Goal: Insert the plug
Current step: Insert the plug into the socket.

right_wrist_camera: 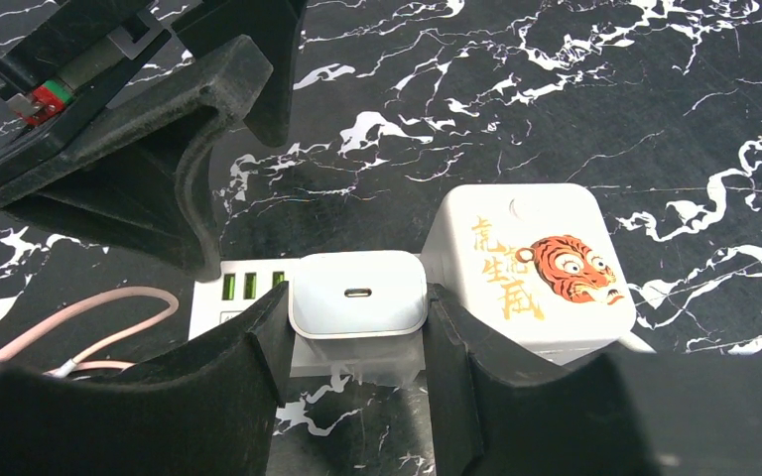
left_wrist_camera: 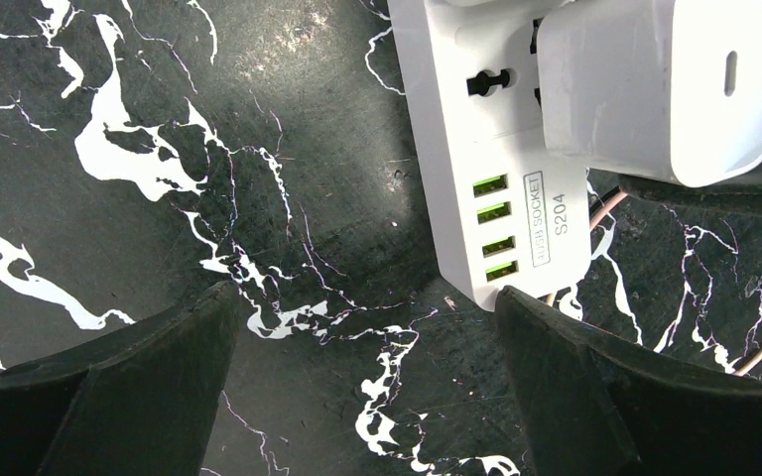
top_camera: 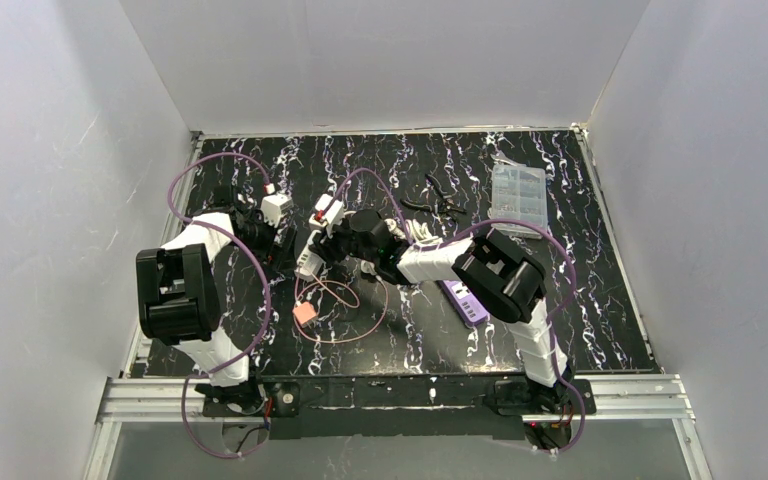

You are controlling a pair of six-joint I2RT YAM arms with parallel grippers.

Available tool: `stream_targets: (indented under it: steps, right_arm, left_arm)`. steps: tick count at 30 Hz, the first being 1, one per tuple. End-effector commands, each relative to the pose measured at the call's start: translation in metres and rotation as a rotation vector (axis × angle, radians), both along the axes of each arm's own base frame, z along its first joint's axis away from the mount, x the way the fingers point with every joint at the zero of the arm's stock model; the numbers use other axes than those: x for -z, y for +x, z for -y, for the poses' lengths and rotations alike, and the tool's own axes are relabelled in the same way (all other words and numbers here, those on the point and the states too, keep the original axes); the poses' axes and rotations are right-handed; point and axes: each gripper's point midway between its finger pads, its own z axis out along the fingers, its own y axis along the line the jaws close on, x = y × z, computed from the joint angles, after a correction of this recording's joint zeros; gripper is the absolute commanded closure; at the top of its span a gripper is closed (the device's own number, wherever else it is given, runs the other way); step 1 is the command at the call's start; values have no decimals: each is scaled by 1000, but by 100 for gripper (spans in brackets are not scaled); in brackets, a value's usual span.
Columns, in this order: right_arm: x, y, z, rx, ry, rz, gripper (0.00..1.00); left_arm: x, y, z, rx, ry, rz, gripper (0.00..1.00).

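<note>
Presently: black marble tabletop (top_camera: 600, 300), white walls (top_camera: 380, 60); right gripper (right_wrist_camera: 357, 327) clamps plug (right_wrist_camera: 357, 293), left gripper (left_wrist_camera: 367, 307) spread.

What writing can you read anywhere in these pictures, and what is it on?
"USB SOCKET": on the white power strip.
"S204": beside it, same strip.
Gold Chinese characters, by a tiger face on the white cube adapter: "虎" and "生" are readable.
The white charger: no writing.

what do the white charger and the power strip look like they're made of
The charger looks like moulded plastic, smooth satin white with rounded edges. The power strip is probably hard white plastic too, judging by its smooth face and printed label.
</note>
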Motion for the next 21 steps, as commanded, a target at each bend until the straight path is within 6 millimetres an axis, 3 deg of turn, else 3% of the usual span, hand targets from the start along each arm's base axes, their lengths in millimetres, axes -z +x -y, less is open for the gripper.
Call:
stream_targets:
  steps: [1, 21]
  right_arm:
    - [-23, 17, -7, 29, 50, 75, 99]
    - [-17, 20, 5, 33, -10, 129, 99]
  left_arm:
    - [2, 0, -5, 25, 46, -4, 2]
    - [5, -1, -2, 46, 70, -6, 2]
